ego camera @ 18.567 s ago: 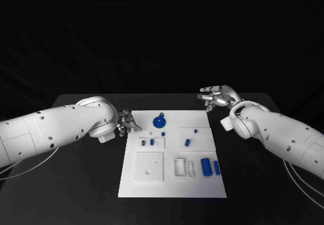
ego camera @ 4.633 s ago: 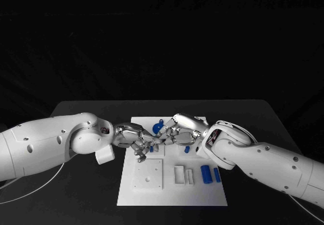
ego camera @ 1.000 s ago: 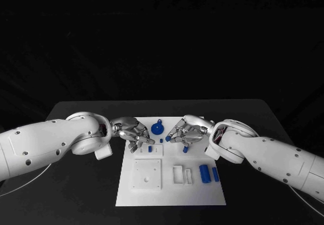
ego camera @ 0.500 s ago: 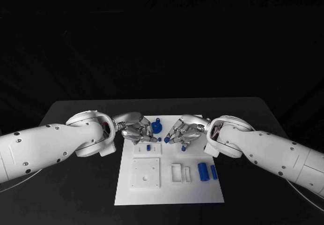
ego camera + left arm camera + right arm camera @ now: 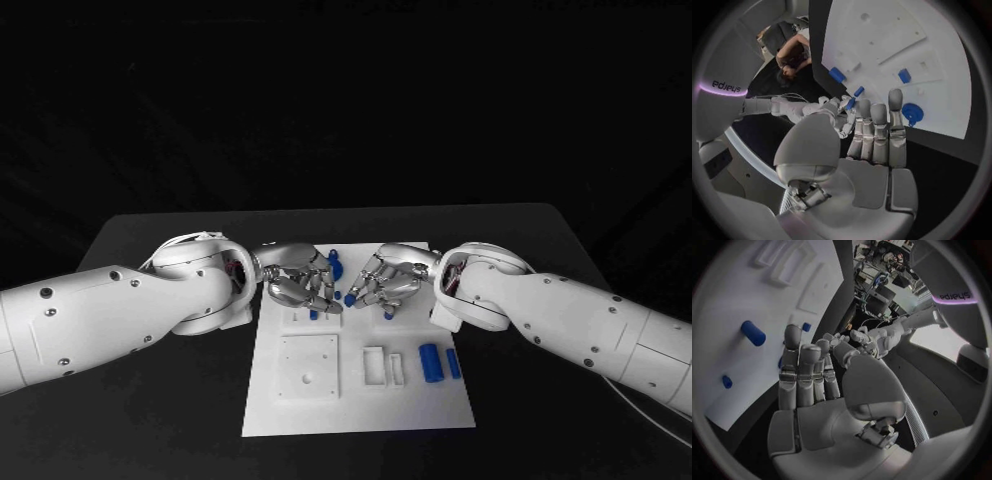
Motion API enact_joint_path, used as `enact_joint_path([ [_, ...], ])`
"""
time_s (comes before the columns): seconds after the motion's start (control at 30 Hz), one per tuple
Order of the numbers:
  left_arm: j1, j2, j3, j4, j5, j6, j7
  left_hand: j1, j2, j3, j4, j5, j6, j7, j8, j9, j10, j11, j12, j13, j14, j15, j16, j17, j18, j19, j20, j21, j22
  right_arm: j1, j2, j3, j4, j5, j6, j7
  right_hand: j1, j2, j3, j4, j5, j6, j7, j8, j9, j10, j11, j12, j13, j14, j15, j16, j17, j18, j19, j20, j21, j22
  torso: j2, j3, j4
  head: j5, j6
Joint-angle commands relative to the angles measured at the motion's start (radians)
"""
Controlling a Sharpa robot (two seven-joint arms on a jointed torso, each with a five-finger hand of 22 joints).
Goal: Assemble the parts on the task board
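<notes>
Both hands hovered together over the white rectangular task board [image 5: 361, 405] on the black tabletop [image 5: 144, 240]. Left silver hand [image 5: 300, 283]: fingers curled, hold unclear. Right silver hand [image 5: 381, 282] appeared to pinch a small blue part [image 5: 352, 297]. Risk: hands colliding, part dropped.

Probably a robotics lab: a black-draped backdrop [image 5: 346, 100] behind the black table [image 5: 144, 235], and cluttered equipment racks [image 5: 879, 295].

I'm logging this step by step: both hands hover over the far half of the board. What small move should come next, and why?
Probably bring the hands together so the left fingers can take the small blue part at the right hand's fingertips. The right hand seems to pinch that part, the left hand doesn't plainly hold anything, and several blue parts lie loose on the board.
</notes>
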Motion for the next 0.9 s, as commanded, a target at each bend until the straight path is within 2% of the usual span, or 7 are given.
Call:
enact_joint_path([
  [0.03, 0.001, 0.008, 0.0, 0.002, -0.055, 0.002, -0.021, -0.009, -0.017, 0.003, 0.027, -0.012, -0.015, 0.002, 0.007, -0.008, -0.009, 0.004, 0.0, -0.002, 0.001, 0.007, -0.007, -0.001, 0.017, 0.004, 0.005, -0.005, 0.02, 0.0, 0.003, 0.0, 0.003, -0.001, 0.034, -0.006, -0.005, 0.005, 0.004, -0.004, 0.0, 0.005, -0.001, 0.003, 0.062, -0.004, 0.0, -0.005, 0.001, -0.004, -0.001, -0.004, -0.001, -0.012, 0.009, -0.004, -0.005, 0.001, 0.0, 0.0013, -0.0009, 0.0, -0.001],
  [0.1, 0.001, 0.012, 0.0, 0.002, -0.062, 0.005, -0.028, -0.015, -0.026, 0.016, 0.054, -0.075, -0.022, 0.007, 0.003, -0.021, -0.015, 0.009, -0.004, -0.006, 0.0, 0.011, -0.01, -0.003, 0.019, 0.003, 0.009, -0.01, 0.019, 0.0, 0.003, 0.0, 0.004, -0.002, 0.037, -0.006, -0.005, 0.005, 0.004, -0.004, 0.0, 0.005, -0.001, 0.003, 0.062, -0.004, 0.0, -0.005, 0.001, -0.004, -0.001, -0.004, -0.001, -0.012, 0.009, -0.004, -0.005, 0.001, 0.0, 0.001, -0.0007, -0.002, 0.0],
  [0.17, 0.001, 0.017, 0.0, 0.001, -0.07, 0.01, -0.035, -0.015, -0.033, 0.014, 0.066, -0.08, -0.025, 0.007, 0.006, -0.032, -0.016, 0.009, -0.003, -0.007, 0.0, 0.011, -0.009, -0.003, 0.02, 0.006, 0.01, -0.014, 0.02, 0.0, 0.003, 0.0, 0.005, -0.002, 0.039, -0.006, -0.005, 0.005, 0.004, -0.004, 0.0, 0.005, -0.001, 0.003, 0.062, -0.004, 0.0, -0.005, 0.001, -0.004, -0.001, -0.004, -0.001, -0.012, 0.009, -0.004, -0.005, 0.001, 0.0, 0.0008, -0.0003, -0.003, 0.0],
  [0.3, 0.001, 0.023, 0.0, 0.001, -0.078, 0.016, -0.044, -0.019, -0.03, 0.018, 0.077, -0.082, -0.025, 0.007, 0.006, -0.039, -0.017, 0.01, -0.004, -0.009, 0.0, 0.011, -0.008, -0.002, 0.021, 0.006, 0.01, -0.015, 0.02, 0.0, 0.003, 0.0, 0.006, -0.005, 0.042, -0.007, -0.005, 0.006, 0.005, -0.005, 0.001, 0.005, -0.001, 0.003, 0.063, -0.004, 0.0, -0.005, 0.002, -0.004, -0.001, -0.003, 0.0, -0.012, 0.009, -0.004, -0.006, 0.002, 0.0, 0.0006, -0.0003, -0.004, 0.0],
  [0.57, 0.001, 0.03, 0.0, 0.003, -0.082, 0.025, -0.043, -0.025, -0.003, 0.025, 0.079, -0.078, -0.014, 0.004, 0.009, -0.047, -0.011, 0.007, -0.004, -0.011, 0.002, 0.009, -0.005, 0.001, 0.02, 0.009, 0.008, -0.014, 0.02, 0.0, 0.006, 0.0, 0.004, -0.013, 0.047, -0.009, -0.005, 0.006, 0.005, -0.005, 0.001, 0.005, -0.001, 0.003, 0.063, -0.004, 0.0, -0.005, 0.002, -0.004, -0.001, -0.003, 0.0, -0.012, 0.009, -0.004, -0.006, 0.003, 0.0, -0.0002, 0.0004, -0.006, -0.001],
  [0.77, 0.001, 0.038, 0.0, 0.001, -0.081, 0.048, -0.047, -0.022, 0.052, -0.001, 0.056, -0.07, -0.008, 0.001, 0.015, -0.058, -0.008, 0.005, -0.006, -0.012, 0.002, 0.005, -0.003, 0.009, 0.017, 0.008, 0.005, -0.011, 0.021, 0.0, 0.008, 0.0, 0.004, -0.015, 0.048, -0.009, -0.005, 0.006, 0.005, -0.005, 0.001, 0.005, -0.001, 0.003, 0.063, -0.004, 0.0, -0.005, 0.002, -0.004, -0.001, -0.003, 0.0, -0.012, 0.009, -0.004, -0.006, 0.003, 0.0, -0.0006, 0.0006, -0.008, -0.001],
  [0.9, 0.001, 0.042, 0.0, 0.0, -0.08, 0.063, -0.053, -0.019, 0.067, -0.006, 0.049, -0.058, -0.007, -0.002, 0.027, -0.05, -0.007, 0.003, -0.005, -0.012, 0.002, 0.005, -0.001, 0.012, 0.016, 0.008, 0.004, -0.01, 0.021, 0.0, 0.009, 0.0, 0.004, -0.015, 0.048, -0.009, -0.005, 0.006, 0.005, -0.005, 0.001, 0.005, -0.001, 0.003, 0.063, -0.004, 0.0, -0.005, 0.002, -0.004, -0.001, -0.003, 0.0, -0.012, 0.009, -0.004, -0.006, 0.003, 0.0, -0.0005, 0.0007, -0.009, -0.004],
])
